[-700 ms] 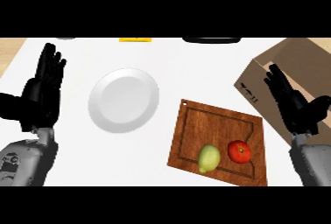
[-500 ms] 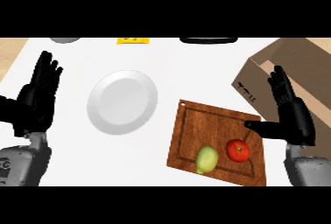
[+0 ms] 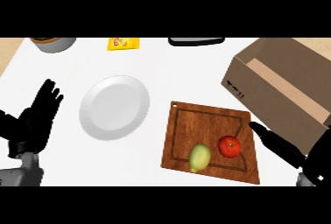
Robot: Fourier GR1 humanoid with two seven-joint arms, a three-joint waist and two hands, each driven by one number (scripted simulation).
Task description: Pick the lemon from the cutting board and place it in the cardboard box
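Observation:
A yellow-green lemon (image 3: 199, 157) lies on the wooden cutting board (image 3: 200, 127), near its front edge, with a red tomato (image 3: 228, 146) just to its right. The open cardboard box (image 3: 284, 81) stands at the right, behind the board. My right hand (image 3: 291, 151) is open at the lower right, its thumb reaching toward the board's right edge beside the tomato, holding nothing. Over at the left edge my left hand (image 3: 35, 122) rests open, fingers up, far from the board.
A white plate (image 3: 114, 106) lies left of the board. Along the back edge are a grey bowl (image 3: 53, 43), a yellow packet (image 3: 123, 43) and a dark object (image 3: 197, 41).
Both hands sit lower in the view. My right hand has turned, its thumb now pointing up and left toward the board's right edge. The board, box and plate appear shifted slightly left.

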